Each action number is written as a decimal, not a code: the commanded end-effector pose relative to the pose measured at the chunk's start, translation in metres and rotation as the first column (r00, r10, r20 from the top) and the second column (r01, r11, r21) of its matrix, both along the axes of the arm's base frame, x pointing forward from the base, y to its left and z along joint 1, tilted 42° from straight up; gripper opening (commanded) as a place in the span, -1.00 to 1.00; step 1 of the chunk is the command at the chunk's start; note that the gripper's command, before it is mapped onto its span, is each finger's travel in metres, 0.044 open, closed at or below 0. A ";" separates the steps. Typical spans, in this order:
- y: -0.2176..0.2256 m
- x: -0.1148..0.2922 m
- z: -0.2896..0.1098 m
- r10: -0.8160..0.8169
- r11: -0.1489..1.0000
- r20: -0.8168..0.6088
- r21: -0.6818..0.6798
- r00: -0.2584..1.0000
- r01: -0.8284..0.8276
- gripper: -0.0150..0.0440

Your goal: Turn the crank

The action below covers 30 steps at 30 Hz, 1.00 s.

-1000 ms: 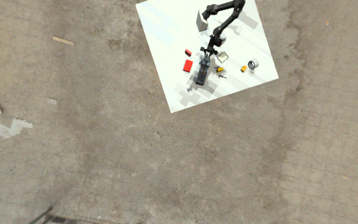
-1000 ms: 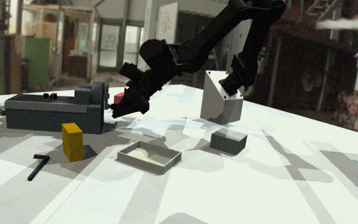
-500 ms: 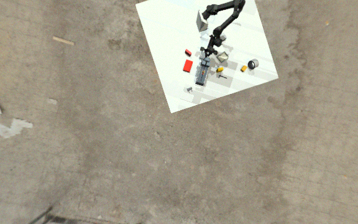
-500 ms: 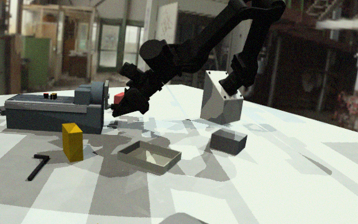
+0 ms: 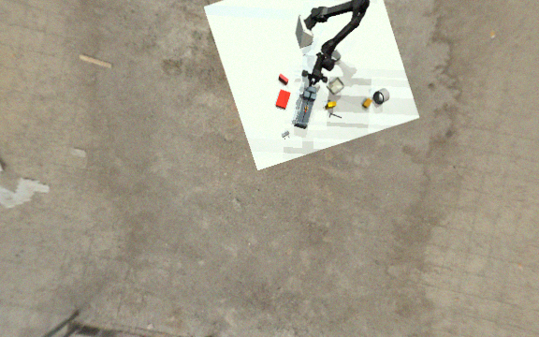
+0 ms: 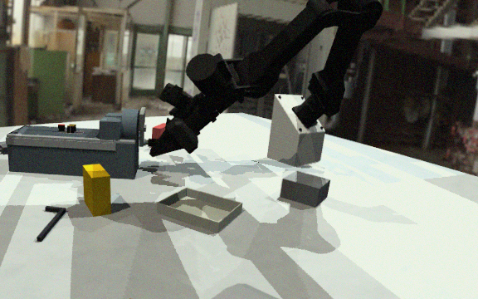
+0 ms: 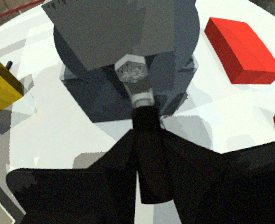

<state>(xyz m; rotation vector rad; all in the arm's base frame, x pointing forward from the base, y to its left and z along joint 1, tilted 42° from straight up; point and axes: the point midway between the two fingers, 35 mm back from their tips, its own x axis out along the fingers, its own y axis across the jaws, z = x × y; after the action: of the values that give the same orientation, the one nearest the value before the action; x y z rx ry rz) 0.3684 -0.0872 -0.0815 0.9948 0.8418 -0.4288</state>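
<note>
The machine [image 5: 305, 109] [image 6: 69, 154] is a grey-blue block with a slide on top and lies on the white table [image 5: 251, 47] [image 6: 388, 249]. A small red pointer [image 6: 61, 127] sits close beside a brass mark [image 6: 71, 128] on its top; I cannot tell whether they are level. The crank disc [image 6: 140, 124] [image 7: 115, 12] is on the machine's right end. My gripper [image 5: 313, 83] [image 6: 153, 143] [image 7: 144, 133] is at that end, shut on the crank's dark handle [image 7: 146, 129], which sticks out from a grey hub [image 7: 131, 70].
A yellow block [image 6: 96, 188] [image 5: 330, 104] [image 7: 0, 86], a black hex key [image 6: 50, 223] and a shallow tray [image 6: 185, 218] lie in front of the machine. A grey box [image 6: 304, 188] and a white wedge [image 6: 293, 130] [image 5: 303, 33] stand to the right. Red blocks [image 5: 283, 98] [image 7: 244, 50] lie behind.
</note>
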 end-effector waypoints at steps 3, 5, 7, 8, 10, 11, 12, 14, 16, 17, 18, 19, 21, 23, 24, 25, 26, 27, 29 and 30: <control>0.006 0.006 0.004 0.017 1.000 0.015 0.008 1.000 -0.017 -0.49; 0.006 0.007 0.004 0.017 1.000 0.015 0.008 1.000 -0.017 -0.49; 0.006 0.007 0.004 0.017 1.000 0.015 0.008 1.000 -0.017 -0.49; 0.006 0.007 0.004 0.017 1.000 0.015 0.008 1.000 -0.017 -0.49; 0.006 0.007 0.004 0.017 1.000 0.015 0.008 1.000 -0.017 -0.49; 0.006 0.007 0.005 0.017 1.000 0.015 0.008 1.000 -0.017 -0.49; 0.006 0.007 0.005 0.017 1.000 0.015 0.008 1.000 -0.017 -0.49; 0.006 0.007 0.005 0.017 1.000 0.015 0.008 1.000 -0.017 -0.49; 0.006 0.007 0.005 0.017 1.000 0.015 0.008 1.000 -0.017 -0.49; 0.006 0.007 0.005 0.017 1.000 0.015 0.008 1.000 -0.017 -0.49; 0.006 0.007 0.005 0.017 1.000 0.015 0.008 1.000 -0.017 -0.49; 0.007 0.007 0.005 0.017 1.000 0.015 0.008 1.000 -0.017 -0.49; 0.007 0.008 0.005 0.017 1.000 0.015 0.008 1.000 -0.017 -0.49; 0.007 0.008 0.005 0.017 1.000 0.015 0.008 1.000 -0.017 -0.49; 0.007 0.008 0.005 0.017 1.000 0.015 0.008 1.000 -0.017 -0.49; 0.007 0.008 0.005 0.017 1.000 0.015 0.008 1.000 -0.017 -0.49; 0.007 0.008 0.005 0.017 1.000 0.015 0.008 1.000 -0.017 -0.49; 0.007 0.008 0.006 0.017 1.000 0.015 0.008 1.000 -0.017 -0.49; 0.007 0.008 0.006 0.017 1.000 0.015 0.008 1.000 -0.017 -0.49; 0.007 0.008 0.006 0.017 1.000 0.015 0.008 1.000 -0.017 -0.49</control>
<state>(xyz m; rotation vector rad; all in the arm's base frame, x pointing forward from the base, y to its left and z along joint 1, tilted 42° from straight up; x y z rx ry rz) 0.3703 -0.0855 -0.0802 0.9949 0.8441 -0.4287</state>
